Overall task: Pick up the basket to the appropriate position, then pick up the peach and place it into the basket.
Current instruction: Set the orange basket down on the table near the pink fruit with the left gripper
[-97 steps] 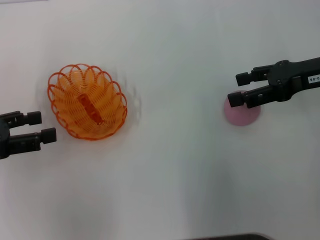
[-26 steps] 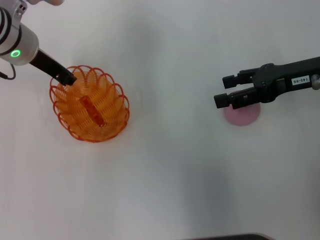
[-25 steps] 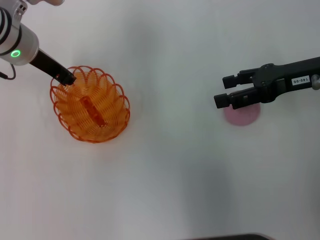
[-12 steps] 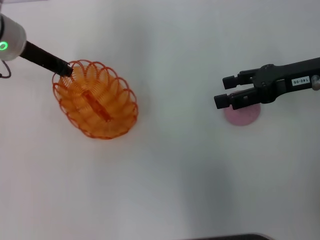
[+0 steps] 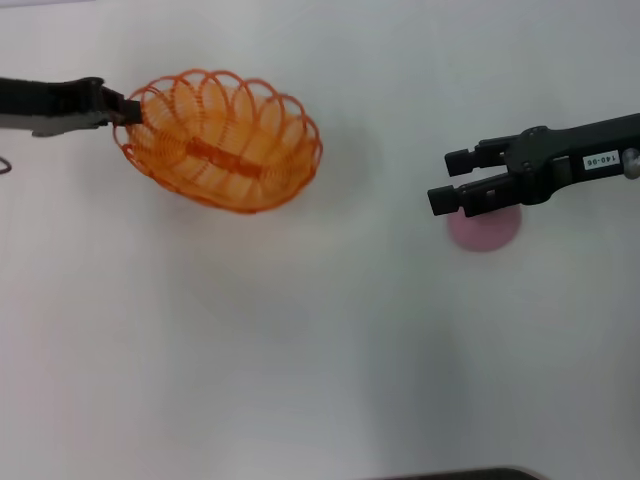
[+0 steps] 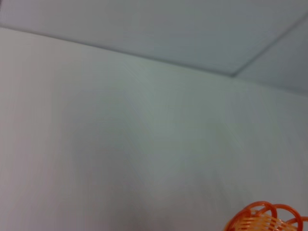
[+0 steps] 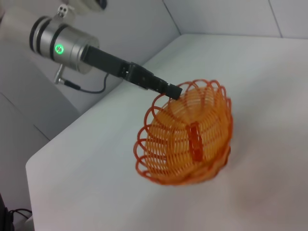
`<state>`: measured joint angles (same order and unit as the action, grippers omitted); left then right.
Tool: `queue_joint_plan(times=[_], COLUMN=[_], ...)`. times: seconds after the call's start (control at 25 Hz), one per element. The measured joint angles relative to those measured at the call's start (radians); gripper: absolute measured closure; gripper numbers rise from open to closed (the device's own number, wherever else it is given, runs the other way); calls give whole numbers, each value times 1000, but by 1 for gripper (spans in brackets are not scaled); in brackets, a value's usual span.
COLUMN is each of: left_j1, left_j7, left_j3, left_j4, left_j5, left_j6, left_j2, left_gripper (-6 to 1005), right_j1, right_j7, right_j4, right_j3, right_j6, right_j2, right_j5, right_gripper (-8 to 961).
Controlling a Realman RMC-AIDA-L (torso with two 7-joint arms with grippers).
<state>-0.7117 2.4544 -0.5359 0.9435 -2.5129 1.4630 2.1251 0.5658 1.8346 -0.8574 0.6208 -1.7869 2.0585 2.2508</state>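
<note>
Basket (image 5: 222, 140) shifted rightward, rim clamped in left gripper (image 5: 120, 108) jaws; right gripper (image 5: 455, 180) jaws open over peach (image 5: 487, 230).

One small white label (image 5: 598, 160) sat on the right arm (image 5: 575, 150), just behind the right gripper (image 5: 448, 182) over at the right of the scene. Its dark print ran upside down and looked like "140-06", though the digits were hard to make out. Nothing else carried readable text.
</note>
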Motion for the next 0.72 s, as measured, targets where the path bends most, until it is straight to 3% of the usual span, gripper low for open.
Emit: queue_joint_plan(times=[0.12,0.36,0.56,0.72], left_j1=[69,195,264,300], left_j7=[16,28,31,32], left_j3=[5,-9,-43,-42], left_j4=[2,17,-12,-36], left_j5=[91,209,265,278], left_j6=[-8,-35,-50,-33], left_j2=[6,47,49,47], left_gripper=[948,948,950,862], right_j1=[0,0,2,2], right_j7=[0,0,0,2], right_j4=[0,0,0,0], right_j3=[0,0,1,1], right_j6=[0,0,0,0], right_j2=[0,3,5,5], right_j5=[0,-1,-1,-1], right_gripper=[6,6,7,7])
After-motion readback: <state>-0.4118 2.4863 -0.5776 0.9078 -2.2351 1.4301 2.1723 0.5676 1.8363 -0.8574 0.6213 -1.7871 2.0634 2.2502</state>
